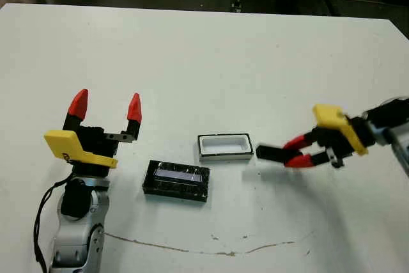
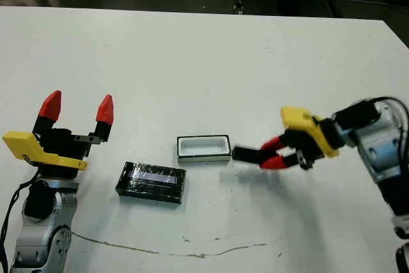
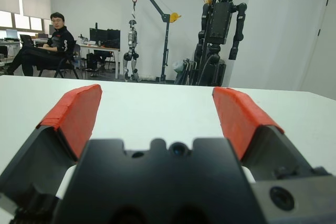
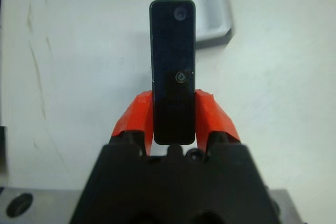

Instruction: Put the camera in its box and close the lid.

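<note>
The right gripper [image 1: 293,156] is clamping the camera [image 1: 270,153] by one end, carrying it just beside the open box [image 1: 225,147]. The bar's long axis is pointing at the box, probably clear of the table. Next it needs lowering inside. The left gripper [image 1: 106,109] is waiting, spread wide and empty; the lid [image 1: 177,180] is lying nearby.

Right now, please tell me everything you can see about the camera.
The camera is a slim, glossy black bar with rounded corners and a small round lens near its free end. The right gripper clamps its other end between both red fingers. It is held roughly level, its free end just right of the empty white box.
</note>
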